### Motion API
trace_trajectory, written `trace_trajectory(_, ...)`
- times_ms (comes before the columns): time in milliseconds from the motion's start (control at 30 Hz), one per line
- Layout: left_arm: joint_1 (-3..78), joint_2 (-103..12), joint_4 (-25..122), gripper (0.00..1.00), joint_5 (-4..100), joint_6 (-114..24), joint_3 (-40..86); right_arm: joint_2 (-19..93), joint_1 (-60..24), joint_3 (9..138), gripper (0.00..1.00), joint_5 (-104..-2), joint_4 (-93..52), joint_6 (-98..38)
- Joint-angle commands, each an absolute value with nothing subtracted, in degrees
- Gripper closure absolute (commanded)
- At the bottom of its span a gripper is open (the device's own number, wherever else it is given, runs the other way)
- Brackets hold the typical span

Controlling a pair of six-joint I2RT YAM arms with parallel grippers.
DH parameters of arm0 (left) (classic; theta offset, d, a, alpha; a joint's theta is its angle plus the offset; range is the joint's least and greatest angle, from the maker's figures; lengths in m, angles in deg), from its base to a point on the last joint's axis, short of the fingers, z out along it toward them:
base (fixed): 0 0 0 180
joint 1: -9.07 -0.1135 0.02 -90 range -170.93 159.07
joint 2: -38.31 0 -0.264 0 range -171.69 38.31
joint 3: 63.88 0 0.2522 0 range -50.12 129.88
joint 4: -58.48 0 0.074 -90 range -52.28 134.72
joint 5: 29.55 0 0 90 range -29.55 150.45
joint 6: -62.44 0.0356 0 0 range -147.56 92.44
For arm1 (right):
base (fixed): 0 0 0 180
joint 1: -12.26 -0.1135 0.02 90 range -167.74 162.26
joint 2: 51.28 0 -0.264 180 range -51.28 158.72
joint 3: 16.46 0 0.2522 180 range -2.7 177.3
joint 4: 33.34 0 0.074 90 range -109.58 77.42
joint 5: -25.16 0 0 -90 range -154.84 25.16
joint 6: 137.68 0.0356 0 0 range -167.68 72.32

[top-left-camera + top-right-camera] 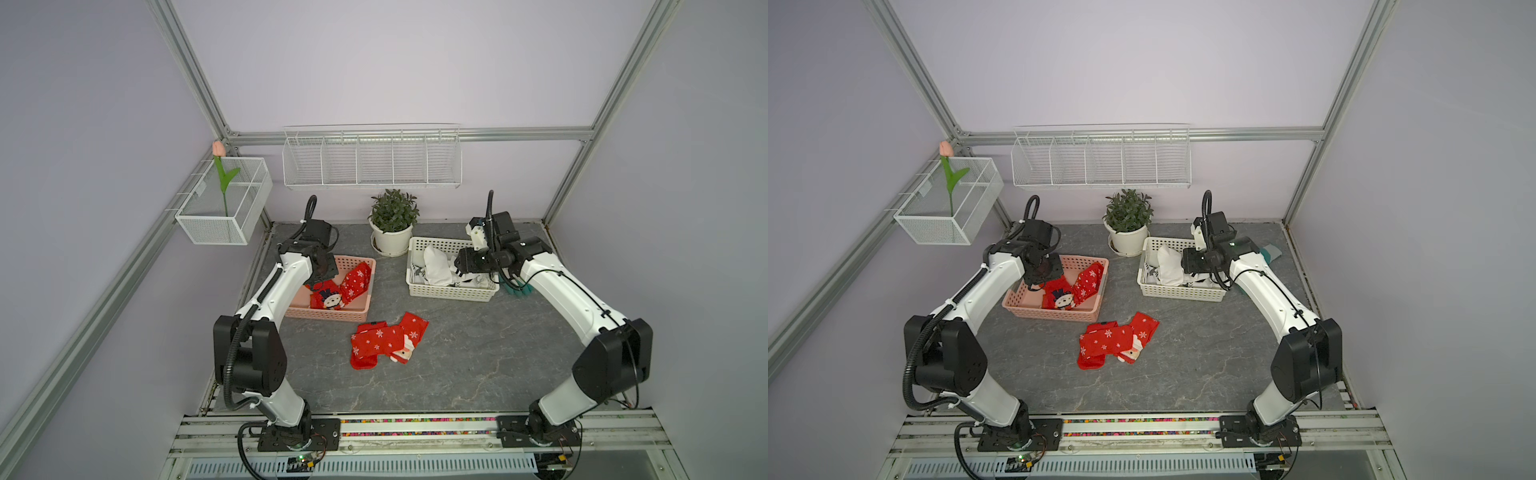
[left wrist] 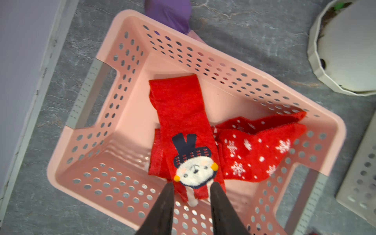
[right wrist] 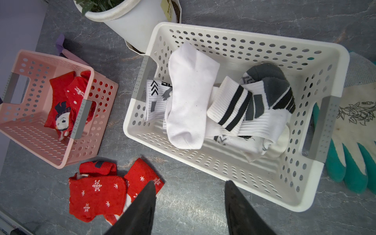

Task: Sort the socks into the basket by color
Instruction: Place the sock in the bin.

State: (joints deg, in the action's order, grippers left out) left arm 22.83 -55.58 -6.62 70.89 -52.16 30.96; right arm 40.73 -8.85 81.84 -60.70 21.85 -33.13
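Left gripper (image 2: 192, 184) jaws parted over pink basket (image 2: 122, 85) — snowman sock (image 2: 183, 114) beneath the tips, apparently loose, reds kept together. Right gripper (image 3: 190, 182) spread, empty — white basket (image 3: 244, 50) just ahead.

The left arm (image 1: 286, 282) stretches toward the far left of the table (image 1: 478, 365), wrist bent down, and the left gripper (image 2: 192, 184) has its jaws slightly parted. The right arm (image 1: 557, 291) reaches far right, and the right gripper (image 3: 190, 181) has its jaws about half open.
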Motion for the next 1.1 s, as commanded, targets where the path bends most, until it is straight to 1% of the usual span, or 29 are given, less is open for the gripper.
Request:
trace_trajectory(0, 26.43, -53.21, -8.60, 0.65, 70.77, -53.72, 29.74, 41.27, -9.10, 81.07, 0.44, -59.97, 21.37, -33.00)
trace_trajectory(267, 36.60, -48.83, -11.47, 0.65, 71.52, -55.55, 28.61, 40.57, -9.10, 81.07, 0.44, -60.35, 21.64, -33.01)
trace_trajectory(433, 43.41, -46.04, -10.26, 0.64, 66.80, -55.53, 25.71, 40.39, -9.10, 80.80, 0.44, -60.18, 21.37, -32.74)
trace_trajectory(533, 47.55, -45.54, -9.98, 0.64, 65.82, -56.79, 24.46, 40.38, -9.16, 80.72, 0.44, -60.11, 21.38, -32.78)
trace_trajectory(667, 52.41, -46.60, -8.61, 0.62, 65.22, -58.97, 22.65, 39.97, -9.10, 80.33, 0.44, -60.28, 20.96, -32.49)
trace_trajectory(833, 56.35, -50.42, -5.90, 0.61, 63.86, -60.33, 20.30, 39.84, -9.10, 80.02, 0.44, -60.26, 21.02, -32.39)
trace_trajectory(1067, 58.98, -57.23, -4.50, 0.58, 61.79, -59.21, 20.50, 39.92, -9.10, 79.95, 0.43, -60.23, 21.13, -32.67)
